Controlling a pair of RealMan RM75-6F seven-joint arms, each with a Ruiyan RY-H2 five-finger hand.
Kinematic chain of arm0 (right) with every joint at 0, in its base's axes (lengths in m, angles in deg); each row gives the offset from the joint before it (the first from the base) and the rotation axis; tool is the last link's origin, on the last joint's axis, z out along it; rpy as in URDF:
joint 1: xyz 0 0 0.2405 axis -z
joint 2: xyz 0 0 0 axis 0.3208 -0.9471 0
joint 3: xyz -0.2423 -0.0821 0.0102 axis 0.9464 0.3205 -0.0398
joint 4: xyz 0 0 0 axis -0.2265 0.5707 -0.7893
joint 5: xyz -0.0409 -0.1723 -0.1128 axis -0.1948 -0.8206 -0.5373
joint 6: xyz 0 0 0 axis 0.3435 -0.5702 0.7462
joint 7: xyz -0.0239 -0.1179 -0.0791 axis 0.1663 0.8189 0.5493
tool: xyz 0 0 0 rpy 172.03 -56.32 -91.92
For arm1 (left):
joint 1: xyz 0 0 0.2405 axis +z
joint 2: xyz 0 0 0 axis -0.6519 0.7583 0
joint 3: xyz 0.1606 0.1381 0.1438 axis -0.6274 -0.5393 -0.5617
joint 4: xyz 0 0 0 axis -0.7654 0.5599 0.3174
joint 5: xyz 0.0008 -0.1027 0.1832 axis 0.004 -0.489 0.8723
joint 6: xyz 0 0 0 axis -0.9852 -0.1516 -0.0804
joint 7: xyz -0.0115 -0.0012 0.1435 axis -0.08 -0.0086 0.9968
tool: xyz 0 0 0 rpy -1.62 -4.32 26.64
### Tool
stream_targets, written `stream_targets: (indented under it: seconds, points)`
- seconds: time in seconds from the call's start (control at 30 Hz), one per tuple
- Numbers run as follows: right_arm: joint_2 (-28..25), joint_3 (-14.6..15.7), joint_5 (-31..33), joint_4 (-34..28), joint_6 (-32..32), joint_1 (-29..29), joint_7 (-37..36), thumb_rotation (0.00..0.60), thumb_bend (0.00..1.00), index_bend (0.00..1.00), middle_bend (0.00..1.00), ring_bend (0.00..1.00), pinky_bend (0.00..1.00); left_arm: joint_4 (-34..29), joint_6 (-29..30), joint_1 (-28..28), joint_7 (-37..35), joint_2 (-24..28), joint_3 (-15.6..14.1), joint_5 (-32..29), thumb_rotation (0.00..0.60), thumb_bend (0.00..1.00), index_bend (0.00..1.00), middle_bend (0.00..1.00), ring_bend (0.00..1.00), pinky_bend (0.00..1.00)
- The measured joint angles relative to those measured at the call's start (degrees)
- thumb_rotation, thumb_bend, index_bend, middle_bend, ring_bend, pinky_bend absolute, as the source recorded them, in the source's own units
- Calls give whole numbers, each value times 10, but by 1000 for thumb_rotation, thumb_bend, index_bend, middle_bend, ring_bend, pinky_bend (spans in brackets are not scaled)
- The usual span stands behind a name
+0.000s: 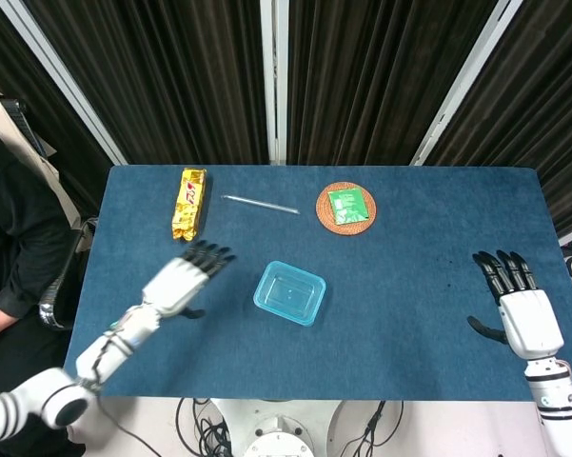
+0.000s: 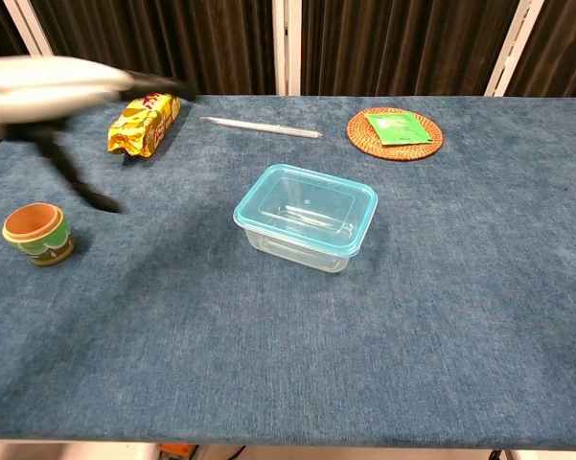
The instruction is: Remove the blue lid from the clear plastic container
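Note:
The clear plastic container (image 1: 289,293) (image 2: 297,251) stands near the table's middle with its translucent blue lid (image 2: 307,204) seated on top. My left hand (image 1: 186,276) (image 2: 53,86) hovers over the table left of the container, motion-blurred, fingers spread and holding nothing. It is a short way from the lid and does not touch it. My right hand (image 1: 519,307) is open at the table's right edge, fingers straight and pointing away from me. It is far from the container and shows only in the head view.
A gold snack packet (image 1: 189,203) (image 2: 146,118) lies at the back left. A thin clear stick (image 2: 259,126) lies behind the container. A wicker coaster (image 2: 395,149) with a green packet sits at the back right. A small painted pot (image 2: 38,233) stands at the left.

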Motion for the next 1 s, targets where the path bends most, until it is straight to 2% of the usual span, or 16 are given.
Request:
stream_targets:
  seconds: [0.13,0.23,0.43,0.63,0.9,1.0]
  points:
    - [-1,0,-6,3,8,-10,-6,600,26,0,103,0,2,35,-83,-79,-10,-58,19,-31,600,0,32,6,0,62]
    - [-1,1,-9,6,12,-15,-10,600,26,0,103,0,2,58,-120,-119,-9,-85,30,-61,600,0,32,6,0,68]
    - [3,3,-14,9,15,-23,-14,600,26,0,103,0,2,91,-165,-173,-2,-117,47,-128,600,0,30,0,0,82]
    - [10,7,-36,12,31,-44,-22,600,26,0,103,0,2,121,-212,-220,-1,-135,51,-197,600,0,30,0,0,98]
    - [40,13,-73,33,60,-91,-44,600,26,0,100,0,2,138,-225,-251,-5,-140,33,-253,600,0,31,2,0,107]
    - [54,14,-82,44,72,-108,-48,600,26,0,89,0,1,142,-221,-256,-16,-143,32,-264,600,0,90,83,69,174]
